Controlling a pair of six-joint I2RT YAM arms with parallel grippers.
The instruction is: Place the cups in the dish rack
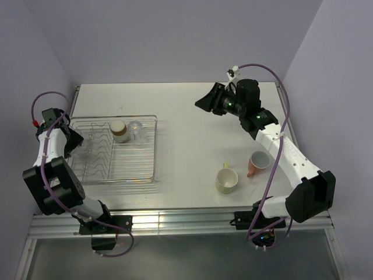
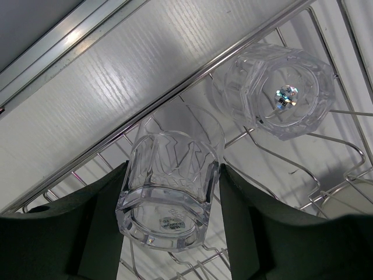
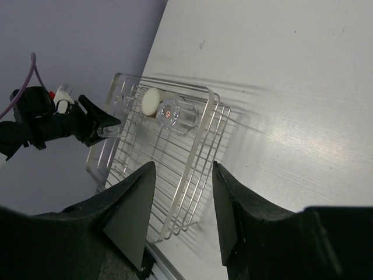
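The silver wire dish rack point(image 1: 155, 149) lies at the left of the table. A brown-and-cream cup point(image 1: 119, 130) stands upside down in it, with a clear tumbler point(image 1: 136, 129) beside it. My left gripper point(image 1: 74, 140) is shut on another clear glass tumbler point(image 2: 169, 186) at the rack's left edge point(image 2: 175, 96). A further clear tumbler point(image 2: 280, 90) sits in the rack just beyond it. My right gripper point(image 1: 207, 102) is open and empty point(image 3: 183, 166), held high over the table's far middle. The yellow-green mug point(image 1: 227, 181) and the salmon-orange mug point(image 1: 257, 164) rest on the table at the near right.
The right wrist view shows the rack point(image 3: 198, 151), the left arm point(image 3: 52, 125) and the purple wall behind. An aluminium rail point(image 1: 175, 221) runs along the table's near edge. Purple walls close in on the left, far and right sides.
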